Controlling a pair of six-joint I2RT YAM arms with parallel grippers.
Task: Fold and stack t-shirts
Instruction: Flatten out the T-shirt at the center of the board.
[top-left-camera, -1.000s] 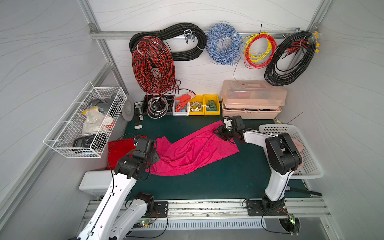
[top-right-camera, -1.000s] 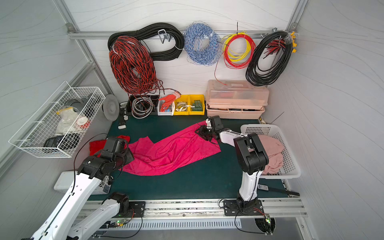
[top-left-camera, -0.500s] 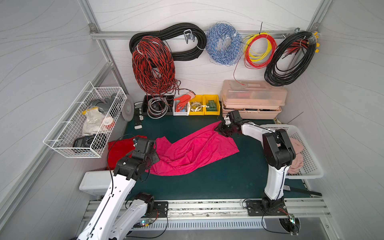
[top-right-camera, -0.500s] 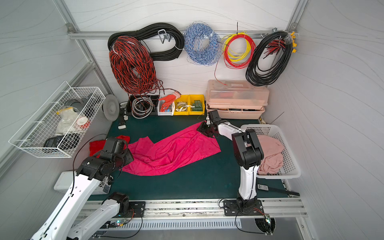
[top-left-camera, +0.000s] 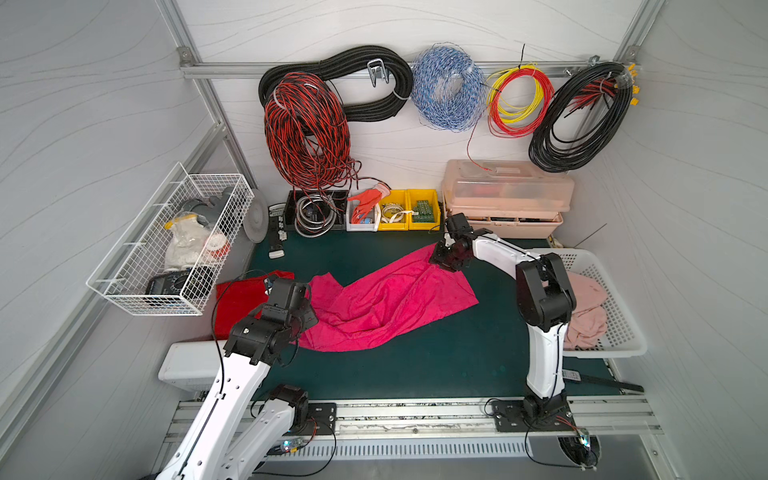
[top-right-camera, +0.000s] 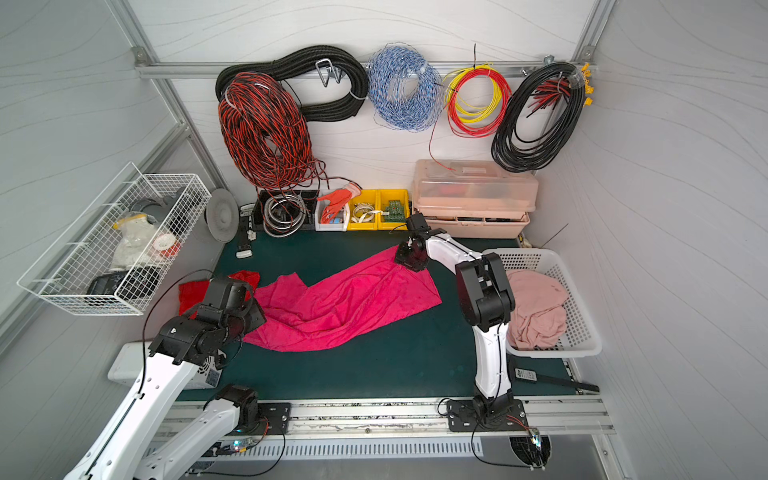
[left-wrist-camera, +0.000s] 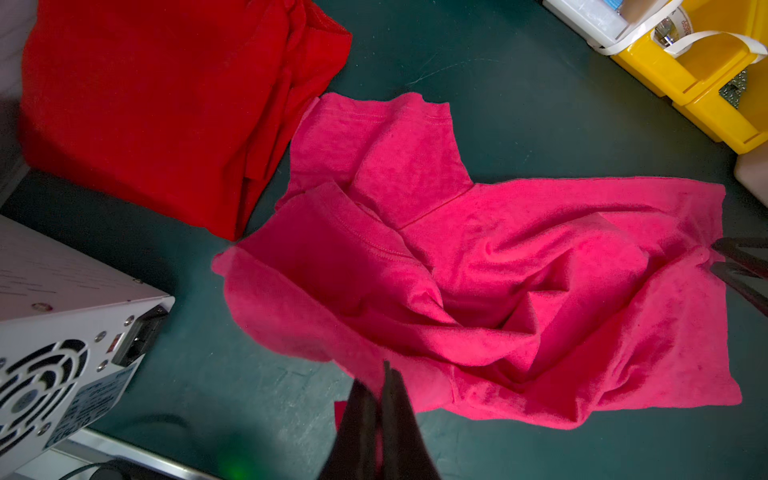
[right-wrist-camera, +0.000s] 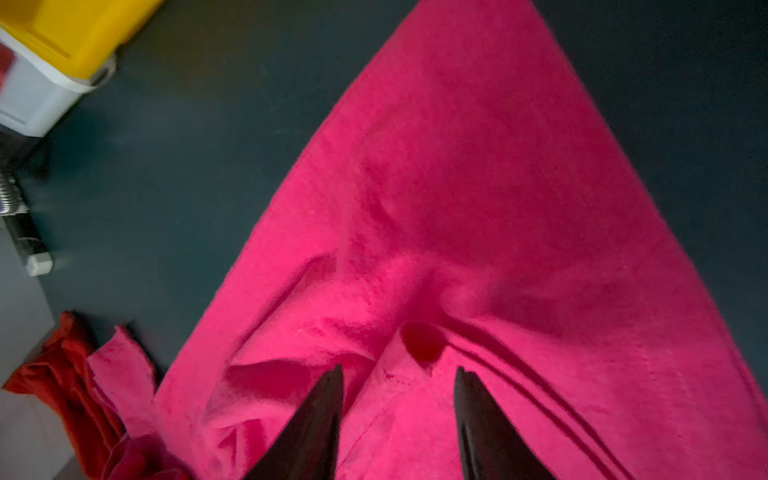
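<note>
Item: pink tee (top-left-camera: 386, 303), long axis diag. between my L gripper (left-wrist-camera: 384, 374), pinched shut on near-left edge, and R gripper (right-wrist-camera: 400, 369), jaws apart over far-right corner.

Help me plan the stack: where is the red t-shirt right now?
In both top views the red t-shirt lies folded at the green mat's left edge, beside the pink t-shirt and near the wire basket.

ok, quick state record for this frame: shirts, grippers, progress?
pink t-shirt: unfolded, rumpled, spread across the mat
red t-shirt: folded, beside the pink one, left arm's side
left gripper: shut on the pink t-shirt's edge
right gripper: open, jaws over the pink t-shirt's far corner
stack: not yet made
</note>
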